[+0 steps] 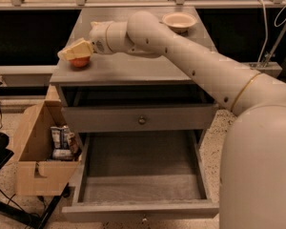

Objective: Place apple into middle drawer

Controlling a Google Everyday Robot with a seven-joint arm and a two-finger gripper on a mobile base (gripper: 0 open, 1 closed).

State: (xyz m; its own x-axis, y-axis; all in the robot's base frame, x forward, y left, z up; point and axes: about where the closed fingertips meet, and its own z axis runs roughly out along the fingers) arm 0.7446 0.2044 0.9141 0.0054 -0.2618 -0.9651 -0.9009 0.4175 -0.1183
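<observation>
The apple (80, 62), red with yellowish patches, sits on the grey cabinet top (133, 68) near its front left corner. My gripper (74, 50) reaches in from the right and lies right over the apple, covering its upper part; only the apple's lower half shows. The middle drawer (138, 162) is pulled out at the bottom of the cabinet, a deep grey box with a bare floor, well below and to the right of the apple.
A cream bowl (179, 20) stands at the back right of the cabinet top. A closed drawer panel with a small knob (142, 120) sits above the open drawer. A cardboard box (34, 168) holding packets (62, 143) stands on the floor at left. My arm spans the cabinet top.
</observation>
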